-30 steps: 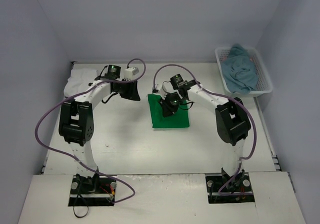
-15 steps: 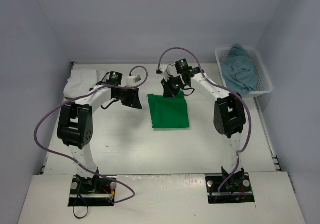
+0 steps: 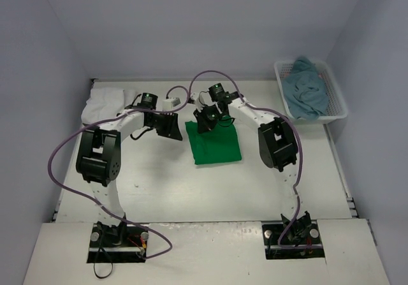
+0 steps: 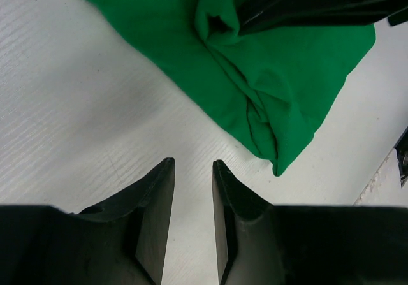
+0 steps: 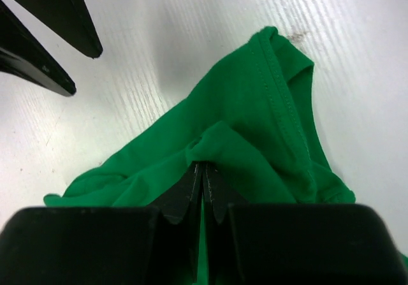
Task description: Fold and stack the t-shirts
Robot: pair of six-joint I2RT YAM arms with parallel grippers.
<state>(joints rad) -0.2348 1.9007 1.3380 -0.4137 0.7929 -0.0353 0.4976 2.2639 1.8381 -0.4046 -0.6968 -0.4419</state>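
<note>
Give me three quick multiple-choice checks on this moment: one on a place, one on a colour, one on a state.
1. Where does the teal-blue t-shirt lie?
A. In the white basket at the far right
B. Spread flat at the centre
C. At the far left

2. What colour is the t-shirt that the right jaws pinch?
A. White
B. Dark grey
C. Bright green

3. How do the left jaws stand?
A. Shut on a sleeve
B. Open, nothing between them
C. Shut on white cloth

Key:
1 A: the top view shows it heaped inside the basket.
2 C: the right wrist view shows the jaws closed on a raised fold of the green t-shirt.
3 B: the left wrist view shows only bare table in the gap.
</note>
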